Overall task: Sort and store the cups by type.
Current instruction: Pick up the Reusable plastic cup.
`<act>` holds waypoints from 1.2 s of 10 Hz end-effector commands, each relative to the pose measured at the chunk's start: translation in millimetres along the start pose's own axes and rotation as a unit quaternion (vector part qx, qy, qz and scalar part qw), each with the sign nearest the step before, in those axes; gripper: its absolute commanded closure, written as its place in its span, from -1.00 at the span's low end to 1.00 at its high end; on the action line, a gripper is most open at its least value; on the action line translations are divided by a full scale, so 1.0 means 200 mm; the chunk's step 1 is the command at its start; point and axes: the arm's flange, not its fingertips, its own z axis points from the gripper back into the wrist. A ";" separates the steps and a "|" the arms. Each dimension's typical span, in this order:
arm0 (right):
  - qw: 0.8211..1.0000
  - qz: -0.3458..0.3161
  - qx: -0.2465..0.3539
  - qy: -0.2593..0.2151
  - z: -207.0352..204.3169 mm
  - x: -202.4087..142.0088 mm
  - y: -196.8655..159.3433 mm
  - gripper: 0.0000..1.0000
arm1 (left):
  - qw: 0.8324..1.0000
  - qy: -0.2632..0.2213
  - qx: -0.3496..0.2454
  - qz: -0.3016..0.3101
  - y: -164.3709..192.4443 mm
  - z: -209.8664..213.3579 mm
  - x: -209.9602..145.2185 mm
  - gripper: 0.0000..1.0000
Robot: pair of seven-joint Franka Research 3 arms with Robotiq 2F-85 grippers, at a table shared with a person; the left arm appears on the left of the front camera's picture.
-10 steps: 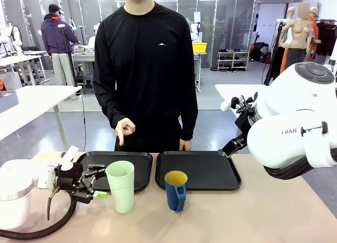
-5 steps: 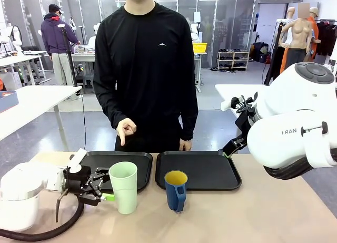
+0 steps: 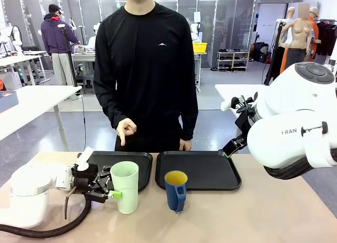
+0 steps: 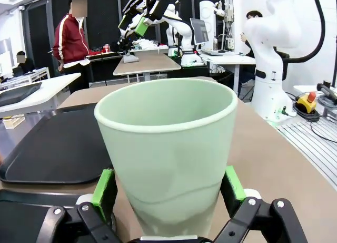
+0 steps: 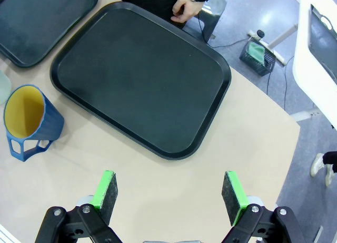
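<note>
The tall mint-green cup (image 3: 125,187) stands upright on the table in front of the left tray. My left gripper (image 3: 111,185) lies low at its left side, open, with one green pad on each side of the cup (image 4: 168,148); the pads stand close to its wall. The dark blue mug (image 3: 176,190) with the yellow inside stands upright before the right tray, its handle toward me. High above the table's right part, my right gripper (image 5: 171,193) is open and holds nothing, with the mug (image 5: 29,119) well off to its left.
Two black trays lie side by side at the far edge, the left tray (image 3: 105,158) and the right tray (image 3: 205,172). The person stands behind them, one hand (image 3: 125,129) hanging above the left tray, the other hand (image 3: 184,144) at the right tray's far rim.
My left gripper has slid to the right along the table until its fingers straddle the mint-green cup, which shifted slightly right. The right arm and the mug have not moved.
</note>
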 end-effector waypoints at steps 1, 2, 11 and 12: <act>1.000 -0.002 0.001 0.001 0.00 0.00 0.00 -1.00 | 1.000 -0.024 -0.012 0.000 0.04 -0.03 -0.04 -1.00; 1.000 -0.002 0.001 0.001 0.00 0.00 0.00 -1.00 | 1.000 -0.024 -0.017 0.004 0.03 -0.05 -0.04 -1.00; 1.000 -0.002 0.001 0.001 0.00 0.00 0.00 -1.00 | 0.999 -0.018 -0.025 0.013 0.06 -0.12 -0.08 -0.53; 1.000 -0.002 0.001 0.001 0.00 0.00 0.00 -1.00 | 0.999 -0.023 -0.027 0.016 0.06 -0.12 -0.08 -0.35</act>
